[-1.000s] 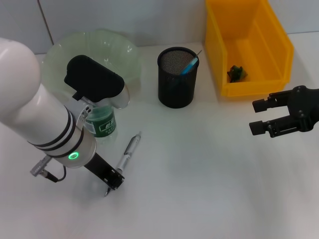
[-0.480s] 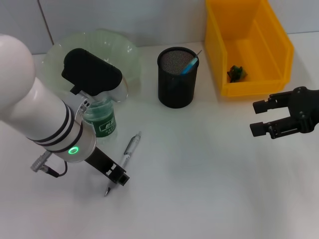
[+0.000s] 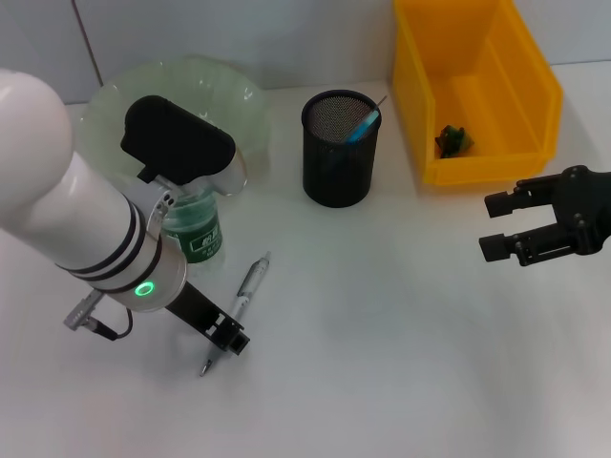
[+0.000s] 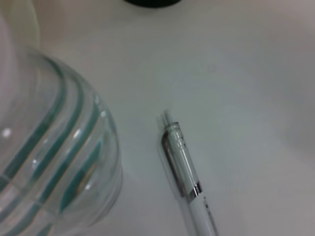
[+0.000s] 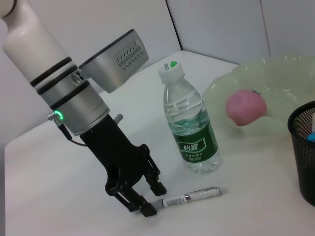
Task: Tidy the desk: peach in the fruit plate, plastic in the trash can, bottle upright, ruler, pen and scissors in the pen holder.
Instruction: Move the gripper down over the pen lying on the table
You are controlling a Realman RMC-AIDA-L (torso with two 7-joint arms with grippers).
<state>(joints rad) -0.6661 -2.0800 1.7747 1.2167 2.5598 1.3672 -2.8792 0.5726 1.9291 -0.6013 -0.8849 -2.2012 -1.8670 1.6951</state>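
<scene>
At the left gripper (image 5: 152, 199): fingers (image 5: 158, 187) spread, nothing pinched, low over the white desk (image 3: 401, 363), with the pen's barrel crossing under the fingertips, its tip sticking out past them.

Risks from here, as a guess:
- Closing on the pen towards its tip rather than mid-barrel, hence a levered or slipping grip, or the pen squirting out sideways.
- Rolling on the smooth desk if nudged by one finger first.
- Scraping the tabletop if lowered further.
- Knocking the bottle (image 5: 189, 132), just beside the gripper on its far side, when lifting or swinging toward the pen holder (image 3: 341, 153).

Outward from the gripper:
- Pen: slim, round, white barrel with clear upper part and metal clip; hard, slick, apt to roll.
- Bottle: upright, clear thin plastic, ribbed, green label, white cap, seemingly holding water; tall, narrow, easy to tip.
- Beyond the bottle, fruit plate (image 3: 229, 95): pale green, translucent, scalloped rim, with the pink peach (image 5: 246, 107) inside.
- Farther off, pen holder: black wire mesh, cylindrical, open-topped, something blue (image 3: 364, 124) poking out.
- Yellow bin (image 3: 535, 105): rigid moulded plastic, a green scrap (image 3: 452, 139) in it.

Well apart, on the opposite side: right gripper (image 3: 501, 224), likewise spread, holding nothing, hovering near the bin.
</scene>
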